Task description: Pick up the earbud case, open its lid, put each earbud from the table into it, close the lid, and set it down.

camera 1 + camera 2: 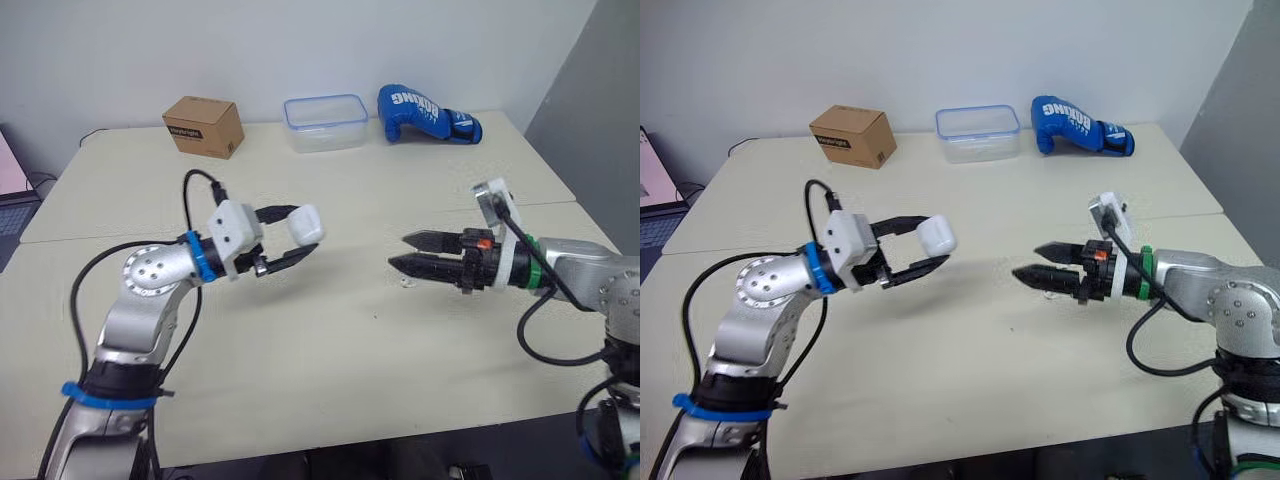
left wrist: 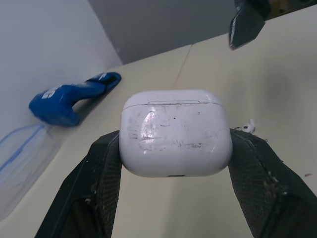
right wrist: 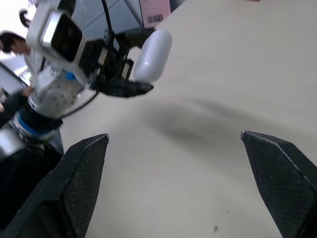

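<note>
Open room: the cream, matt worktop (image 1: pixel 330 340) is bare beneath the white, rounded, glossy plastic earbud case (image 2: pixel 176 133), and its near edge lies well short of the case.

The case is held above the worktop. The left gripper (image 1: pixel 298 233) has its black, textured fingers clamped on the case's two opposite sides. The case lid is seated shut, and the shell carries dark scuff marks.

The right gripper (image 1: pixel 400 251) points at the case across an open gap, fingers apart and holding nothing.

A small white earbud (image 2: pixel 247 127) lies on the worktop beyond the case, toward the right gripper.

Well beyond the case, along the far edge by the wall, three items stand in a row:
- a brown cardboard box (image 1: pixel 204 126);
- a clear plastic rectangular container with a blue-rimmed lid (image 1: pixel 324 122), contents not discernible;
- a blue padded boxing glove (image 1: pixel 428 115).
</note>
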